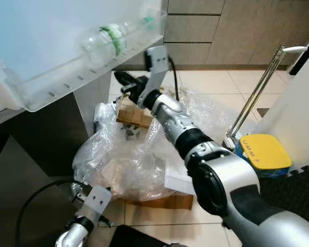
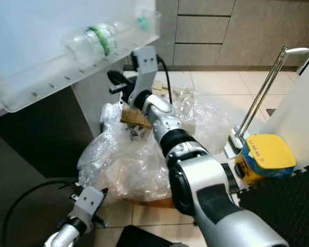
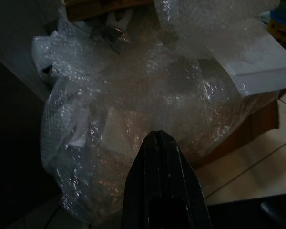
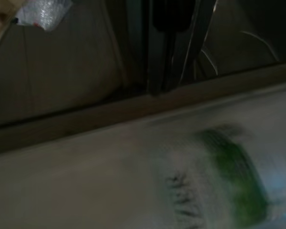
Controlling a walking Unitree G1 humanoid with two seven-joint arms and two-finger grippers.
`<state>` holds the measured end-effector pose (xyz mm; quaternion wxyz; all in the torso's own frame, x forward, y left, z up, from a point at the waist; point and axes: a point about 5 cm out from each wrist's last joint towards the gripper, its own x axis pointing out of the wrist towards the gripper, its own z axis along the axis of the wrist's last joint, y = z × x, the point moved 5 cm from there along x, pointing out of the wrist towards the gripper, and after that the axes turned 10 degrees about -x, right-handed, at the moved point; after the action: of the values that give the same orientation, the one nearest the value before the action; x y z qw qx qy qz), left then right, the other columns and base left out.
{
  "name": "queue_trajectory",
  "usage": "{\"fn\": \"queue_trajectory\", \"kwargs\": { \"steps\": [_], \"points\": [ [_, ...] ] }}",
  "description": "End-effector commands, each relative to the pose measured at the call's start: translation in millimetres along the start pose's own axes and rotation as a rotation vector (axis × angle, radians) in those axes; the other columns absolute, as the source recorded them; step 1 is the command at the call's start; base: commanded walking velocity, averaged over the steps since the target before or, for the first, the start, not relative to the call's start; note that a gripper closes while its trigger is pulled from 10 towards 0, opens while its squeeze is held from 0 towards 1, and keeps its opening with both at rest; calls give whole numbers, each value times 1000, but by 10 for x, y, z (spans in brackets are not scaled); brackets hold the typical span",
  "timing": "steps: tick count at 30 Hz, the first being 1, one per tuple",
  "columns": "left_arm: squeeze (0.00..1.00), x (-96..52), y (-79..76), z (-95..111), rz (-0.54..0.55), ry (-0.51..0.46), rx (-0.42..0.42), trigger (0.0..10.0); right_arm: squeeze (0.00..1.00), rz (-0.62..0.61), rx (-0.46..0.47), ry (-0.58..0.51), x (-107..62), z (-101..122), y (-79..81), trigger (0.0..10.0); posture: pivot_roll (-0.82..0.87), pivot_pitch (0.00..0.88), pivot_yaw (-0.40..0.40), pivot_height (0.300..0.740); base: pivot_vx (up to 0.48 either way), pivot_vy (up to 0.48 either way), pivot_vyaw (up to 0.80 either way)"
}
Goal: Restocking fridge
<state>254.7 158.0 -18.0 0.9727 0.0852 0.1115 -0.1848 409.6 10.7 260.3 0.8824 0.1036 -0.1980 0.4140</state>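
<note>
A clear water bottle [image 1: 105, 41] with a green label lies on its side in the fridge door's clear shelf [image 1: 51, 87] at the upper left. My right arm reaches forward, and its gripper [image 1: 122, 81] sits just under the shelf's lower edge, below the bottle, fingers together and holding nothing. In the right wrist view the blurred bottle [image 4: 219, 191] is close in front of the fingers [image 4: 169, 47]. My left gripper [image 1: 78, 191] hangs low at the bottom left, shut. It points at a pile of bubble wrap [image 3: 148, 86].
Bubble wrap [image 1: 134, 154] covers an open cardboard box [image 1: 159, 201] on the tiled floor straight ahead. A yellow-lidded blue container [image 1: 265, 152] and a slanted metal rod [image 1: 257, 92] stand at the right, with a black mat [image 1: 298, 190] beside them. Cabinet drawers [image 1: 221, 31] line the back.
</note>
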Motion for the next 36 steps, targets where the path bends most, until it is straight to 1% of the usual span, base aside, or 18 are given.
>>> {"fn": "queue_trajectory", "kwargs": {
  "steps": [1,3,5,7,11,14,15,17,18,21,23,28,29,30,31,34,35,36],
  "points": [
    [0,-50,-101,-111,-29,34,-4,10000,0,19,34,-42,-117,-40,64,10000,-77,135,-27,740,0,0,0],
    [0,-48,-129,-117,-37,34,-7,10000,0,-65,4,-30,-557,-255,41,10000,-83,138,-22,740,0,0,0],
    [0,-36,-144,-118,-41,33,-8,10000,0,-152,-13,-22,-889,-381,22,10000,-87,139,-19,740,0,0,0],
    [0,-23,-151,-115,-48,34,-5,10000,0,-204,-12,-36,-1064,-384,32,10000,-88,139,-17,740,0,0,0],
    [0,-15,-152,-107,-56,32,0,10000,0,-224,-4,-62,-1163,-317,90,10000,-88,137,-13,740,0,0,0],
    [0,-17,-145,-102,-60,30,2,10000,0,-207,-9,-72,-1244,-231,220,10000,-90,135,-7,740,0,0,0],
    [0,-24,-143,-112,-61,33,3,10000,0,-207,-19,0,-1330,-337,249,10000,-92,133,-5,740,0,0,0],
    [0,-33,-141,-135,-60,40,1,10000,0,-263,-24,117,-1547,-565,186,10000,-91,129,-3,740,0,0,0],
    [0,-33,-141,-135,-60,40,1,10000,0,-263,-24,117,-1547,-565,186,10000,-91,129,-3,740,0,0,0],
    [0,-26,-146,-148,-62,46,1,10000,0,-385,-27,152,-1765,-667,17,10000,-86,125,-2,740,0,0,0],
    [0,-17,-141,-145,-63,45,3,10000,0,-454,-41,70,-1760,-482,-99,10000,-86,124,-1,740,0,0,0],
    [0,-12,-134,-144,-63,45,5,10000,0,-455,-74,16,-1693,-304,-107,10000,-87,123,0,740,0,0,0],
    [0,-8,-131,-137,-64,41,6,10000,0,-435,-181,-36,-1606,-105,-113,10000,-85,123,1,740,0,0,0],
    [0,-8,-131,-137,-64,41,6,10000,0,-435,-181,-36,-1606,-105,-113,10000,-85,123,1,740,0,0,0],
    [0,-3,-127,-131,-64,38,7,10000,0,-424,-255,-77,-1549,21,-118,10000,-85,123,1,740,0,0,0],
    [0,2,-123,-125,-64,34,6,10000,0,-417,-314,-131,-1486,169,-121,10000,-85,123,1,740,0,0,0],
    [0,4,-121,-121,-64,32,6,10000,0,-410,-346,-192,-1423,329,-113,10000,-85,122,2,740,0,0,0],
    [0,4,-121,-121,-64,32,6,10000,0,-410,-346,-192,-1423,329,-113,10000,-85,122,2,740,0,0,0]
  ]
}}
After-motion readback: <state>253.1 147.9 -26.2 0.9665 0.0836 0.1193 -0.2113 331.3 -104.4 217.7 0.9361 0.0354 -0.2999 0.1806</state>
